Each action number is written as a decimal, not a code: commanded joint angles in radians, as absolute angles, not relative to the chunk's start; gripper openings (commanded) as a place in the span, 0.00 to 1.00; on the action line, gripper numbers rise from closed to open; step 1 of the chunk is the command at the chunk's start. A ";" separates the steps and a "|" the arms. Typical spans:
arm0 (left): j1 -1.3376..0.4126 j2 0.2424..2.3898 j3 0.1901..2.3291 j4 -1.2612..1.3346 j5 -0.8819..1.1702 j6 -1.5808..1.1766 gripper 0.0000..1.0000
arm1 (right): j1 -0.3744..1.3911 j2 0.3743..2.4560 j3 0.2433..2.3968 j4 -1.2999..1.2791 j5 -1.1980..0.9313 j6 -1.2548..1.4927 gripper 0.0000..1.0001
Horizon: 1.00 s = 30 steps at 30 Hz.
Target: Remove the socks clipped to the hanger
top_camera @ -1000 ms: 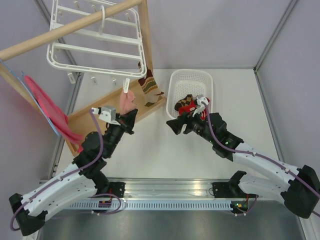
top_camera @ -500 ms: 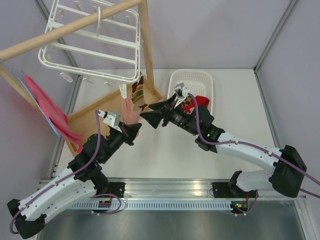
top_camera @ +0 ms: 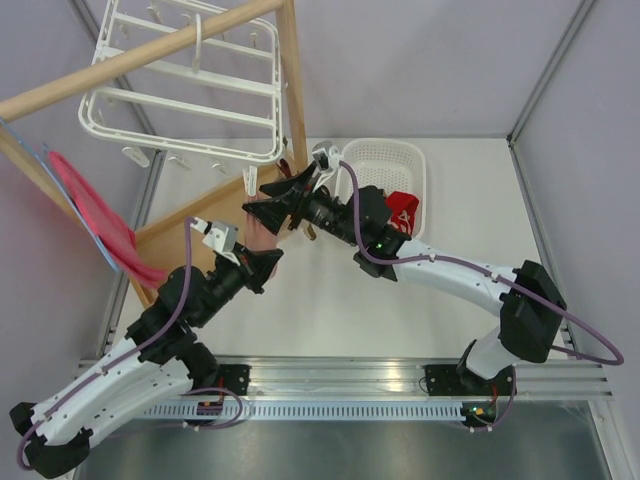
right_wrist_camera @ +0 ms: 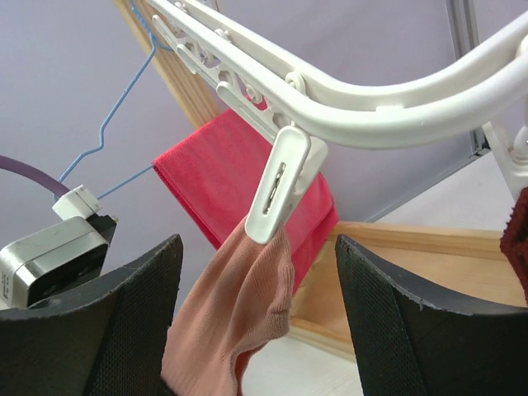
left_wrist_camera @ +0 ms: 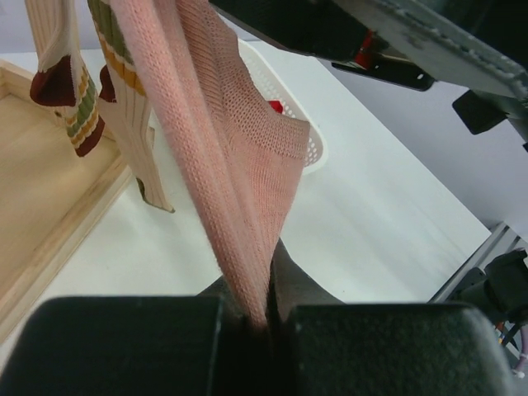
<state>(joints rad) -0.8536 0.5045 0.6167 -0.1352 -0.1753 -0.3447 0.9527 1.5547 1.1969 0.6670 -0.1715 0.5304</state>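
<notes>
The white hanger [top_camera: 180, 90] hangs from the wooden rack's bar. A pale pink sock [top_camera: 262, 222] hangs from one of its clips [right_wrist_camera: 276, 186]. My left gripper [top_camera: 262, 258] is shut on the sock's lower end [left_wrist_camera: 223, 148], the fabric pinched between its jaws [left_wrist_camera: 264, 318]. My right gripper [top_camera: 272, 203] is open, its fingers [right_wrist_camera: 124, 322] spread on either side of the pink sock [right_wrist_camera: 239, 313] just below the clip. A brown-and-cream patterned sock [left_wrist_camera: 62, 91] hangs beside it. A red sock [top_camera: 402, 212] lies in the basket.
The white mesh basket [top_camera: 385, 150] stands at the back right. The wooden rack's post [top_camera: 293, 80] and base board [top_camera: 190, 230] are right behind both grippers. A red cloth [top_camera: 95, 215] hangs on a blue wire hanger at the left.
My right arm has swung left from the basket to the pink sock's clip, its gripper open. My left gripper has kept its hold on the pink sock and dropped slightly. The hanger has swung a little.
</notes>
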 commanded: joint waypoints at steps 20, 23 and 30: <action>-0.858 0.445 0.709 -0.242 -0.161 -0.383 0.02 | 0.954 1.727 1.299 1.133 -0.275 0.730 0.79; -0.859 0.443 0.709 -0.250 -0.169 -0.391 0.02 | 0.948 1.730 1.289 1.193 -0.282 0.770 0.79; -0.859 0.422 0.707 -0.256 -0.178 -0.410 0.02 | 0.943 1.782 1.319 1.268 -0.311 0.851 0.77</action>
